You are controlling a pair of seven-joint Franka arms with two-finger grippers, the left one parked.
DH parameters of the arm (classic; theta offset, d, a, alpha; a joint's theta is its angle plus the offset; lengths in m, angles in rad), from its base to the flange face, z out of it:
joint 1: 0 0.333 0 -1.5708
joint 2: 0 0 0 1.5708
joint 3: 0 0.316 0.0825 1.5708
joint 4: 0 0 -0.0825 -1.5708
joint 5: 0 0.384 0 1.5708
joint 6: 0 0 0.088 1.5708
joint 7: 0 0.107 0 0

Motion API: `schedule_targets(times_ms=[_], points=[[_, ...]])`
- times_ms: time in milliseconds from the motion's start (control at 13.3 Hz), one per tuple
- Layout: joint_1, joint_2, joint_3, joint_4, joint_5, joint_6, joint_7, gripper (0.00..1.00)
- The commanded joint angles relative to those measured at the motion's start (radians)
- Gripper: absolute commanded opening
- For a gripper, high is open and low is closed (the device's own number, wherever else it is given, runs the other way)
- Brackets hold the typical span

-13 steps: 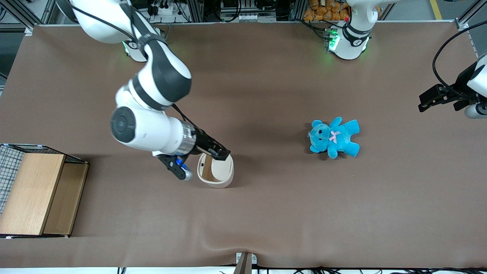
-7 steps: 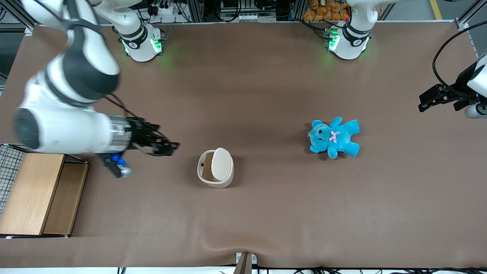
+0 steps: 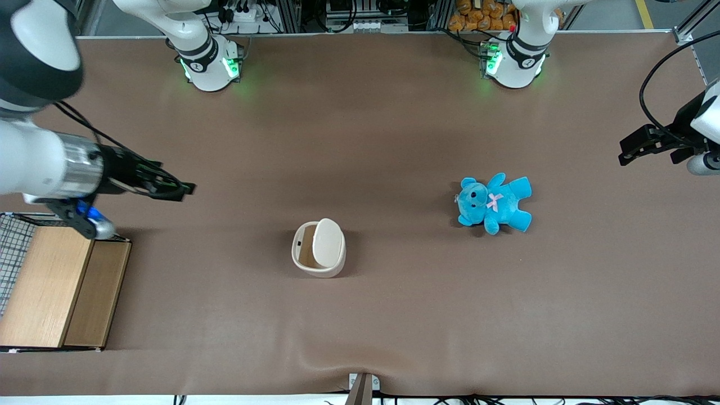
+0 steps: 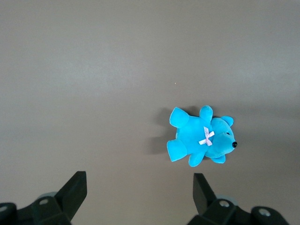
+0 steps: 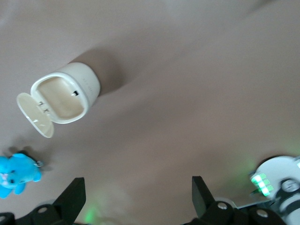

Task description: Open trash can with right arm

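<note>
The cream-white trash can (image 3: 318,256) stands on the brown table with its lid (image 3: 328,242) swung up and open, showing the tan inside. In the right wrist view the can (image 5: 65,93) shows its open mouth, with the lid (image 5: 33,115) hanging off its rim. My right arm (image 3: 34,163) is raised toward the working arm's end of the table. Its gripper (image 3: 183,190) is open and empty, well away from the can and nearer the front camera than it. The fingers (image 5: 72,197) stand wide apart.
A blue teddy (image 3: 494,203) lies toward the parked arm's end of the table, also seen in the left wrist view (image 4: 201,140) and the right wrist view (image 5: 18,174). A wooden box with wire mesh (image 3: 50,287) sits at the working arm's end, below my wrist.
My gripper left the trash can's rim and pulled away toward the working arm's end of the table, rising. The lid stays open. The can has not moved.
</note>
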Motion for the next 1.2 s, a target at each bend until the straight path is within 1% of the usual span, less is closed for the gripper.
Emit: schedule_targets(times_ms=[0,150,225,375,525,675,825,900,975,1050,1125], points=[[-0.051,-0.051,0.022,-0.016,-0.075,-0.054,-0.134,1.0],[-0.056,-0.089,0.024,-0.017,-0.193,-0.067,-0.284,1.0],[-0.062,-0.111,0.024,-0.022,-0.229,-0.067,-0.368,1.0],[-0.106,-0.146,0.022,-0.057,-0.237,-0.067,-0.449,1.0],[-0.113,-0.224,0.018,-0.161,-0.237,-0.024,-0.49,1.0],[-0.116,-0.322,0.013,-0.276,-0.237,0.011,-0.492,1.0],[-0.122,-0.438,0.01,-0.449,-0.237,0.118,-0.51,1.0],[-0.122,-0.479,0.002,-0.515,-0.237,0.16,-0.547,1.0],[-0.119,-0.48,-0.001,-0.526,-0.237,0.177,-0.555,1.0],[-0.113,-0.471,-0.001,-0.502,-0.241,0.171,-0.558,1.0],[-0.11,-0.439,0.001,-0.461,-0.259,0.16,-0.558,1.0]])
